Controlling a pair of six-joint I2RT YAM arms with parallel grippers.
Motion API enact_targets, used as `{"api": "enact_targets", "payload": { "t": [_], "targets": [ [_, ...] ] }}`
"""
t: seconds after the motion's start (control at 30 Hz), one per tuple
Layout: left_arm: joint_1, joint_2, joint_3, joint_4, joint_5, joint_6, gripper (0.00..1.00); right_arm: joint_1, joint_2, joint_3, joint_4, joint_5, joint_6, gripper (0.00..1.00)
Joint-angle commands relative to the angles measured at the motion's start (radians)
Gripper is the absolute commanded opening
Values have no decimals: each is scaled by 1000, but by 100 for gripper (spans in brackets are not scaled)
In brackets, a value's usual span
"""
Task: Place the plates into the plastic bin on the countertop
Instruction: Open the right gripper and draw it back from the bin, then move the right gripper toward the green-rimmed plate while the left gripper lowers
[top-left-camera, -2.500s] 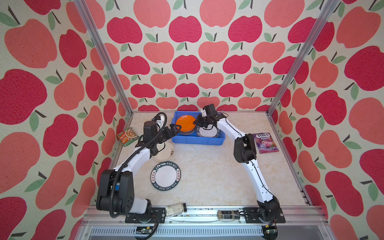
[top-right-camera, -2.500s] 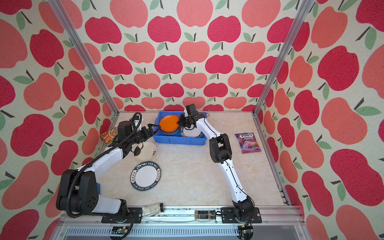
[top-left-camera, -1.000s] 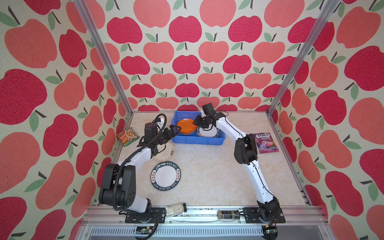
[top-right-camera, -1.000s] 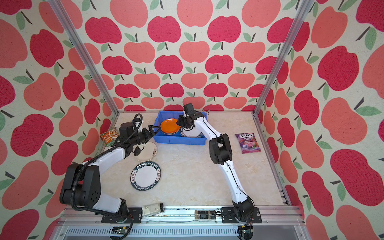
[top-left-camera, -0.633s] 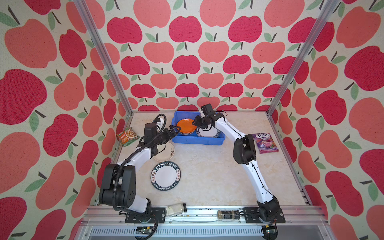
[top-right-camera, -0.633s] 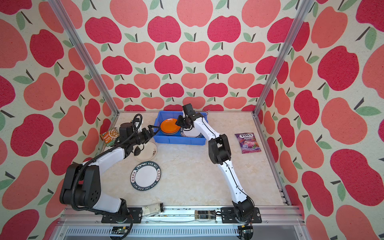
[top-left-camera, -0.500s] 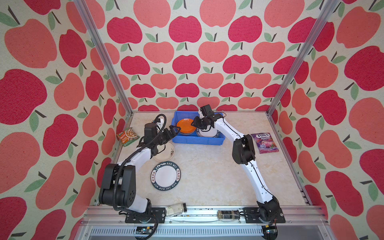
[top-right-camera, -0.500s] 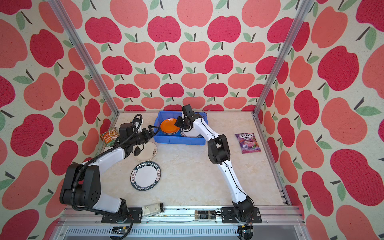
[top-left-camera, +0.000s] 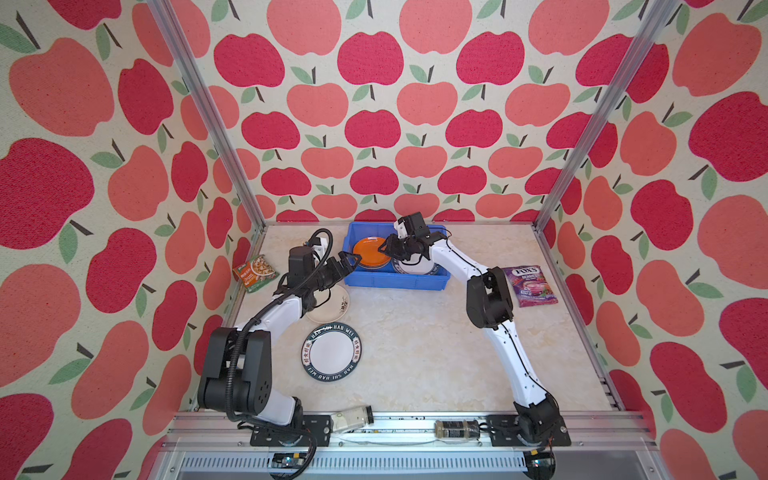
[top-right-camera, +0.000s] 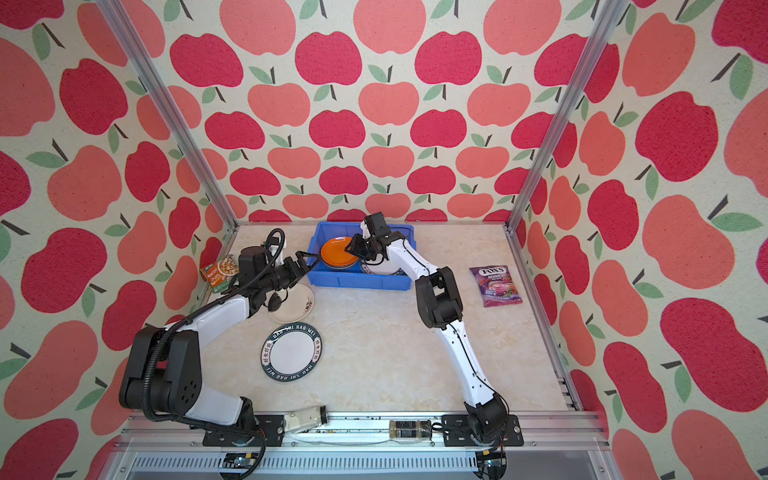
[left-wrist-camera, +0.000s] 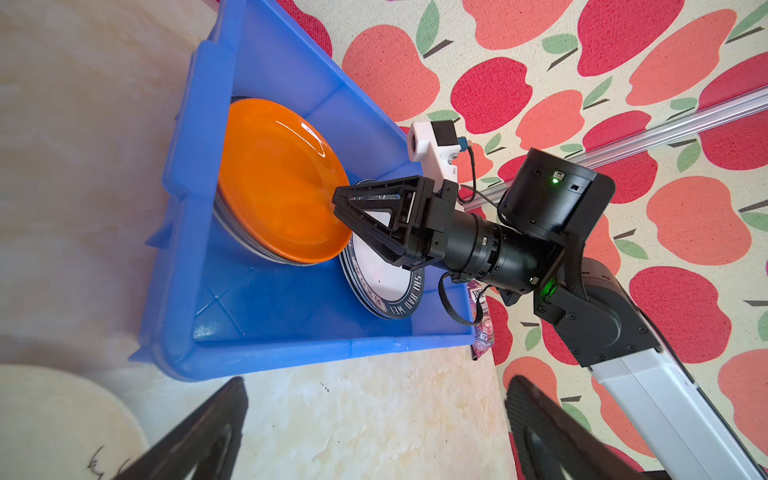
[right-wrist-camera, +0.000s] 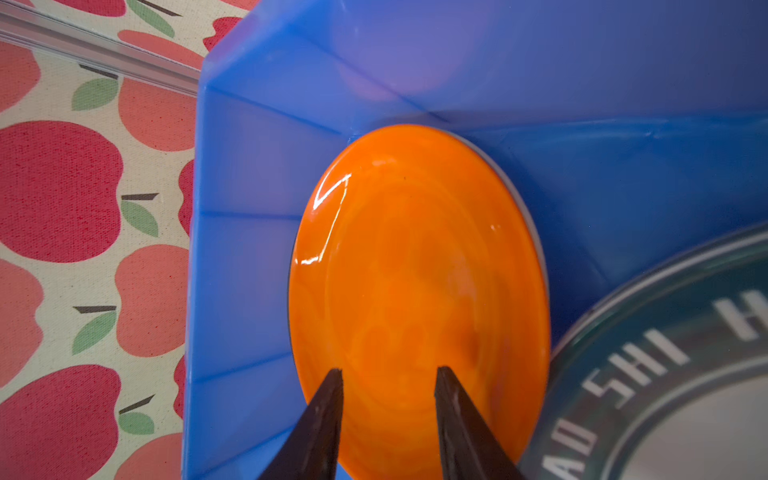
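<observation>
Where the countertop (top-left-camera: 415, 353) meets the back wall, upper middle in both top views, the plastic bin (top-left-camera: 399, 283) holds the orange plate (top-left-camera: 368, 249) in its left half, on top of a stack of other plates. My right gripper (top-left-camera: 380, 250) reaches into the bin from the right, with its tips at that plate's right-hand edge. Through my right wrist camera the two fingers stand partly spread, and only orange glaze shows in the gap. Nothing is pinched, and I cannot tell whether the tips touch the plate. A green-lettered plate (top-left-camera: 417, 269) lies in the bin's right half under my right arm, and the orange plate's edge overlaps it. My left gripper (top-left-camera: 350, 257) hangs just outside the bin's left front corner, jaws spread wide and empty, above a cream plate (top-left-camera: 334, 305) with ink marks. Just below that in the frame, a second lettered plate (top-left-camera: 331, 353) lies flat on the countertop.
</observation>
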Motion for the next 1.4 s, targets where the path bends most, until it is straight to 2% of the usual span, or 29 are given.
{"api": "enact_targets", "payload": {
  "t": [0.0,0.17,0.37,0.57,0.67,0.8,0.93,1.17,1.37],
  "targets": [
    [10,-48,-6,-78,-28,55,99,-22,-140,-80,162,-103,32,40],
    [22,-155,-7,-302,-93,151,99,-7,-396,-394,266,-162,-41,40],
    [35,-357,-61,-519,-107,210,99,53,-677,-757,168,-191,-177,44],
    [22,-593,-169,-604,-102,196,99,191,-827,-980,86,-185,-241,42],
    [26,-669,-219,-629,-95,189,99,279,-853,-1063,129,-169,-224,40],
    [26,-728,-267,-630,-73,170,99,345,-818,-1151,258,-189,-140,39],
    [26,-785,-320,-591,-61,124,99,353,-791,-1227,379,-227,-71,41],
    [27,-811,-328,-599,-59,120,99,359,-767,-1254,339,-225,-148,49],
    [28,-809,-324,-605,-47,120,99,363,-711,-1277,449,-251,-101,49]
  ]
}}
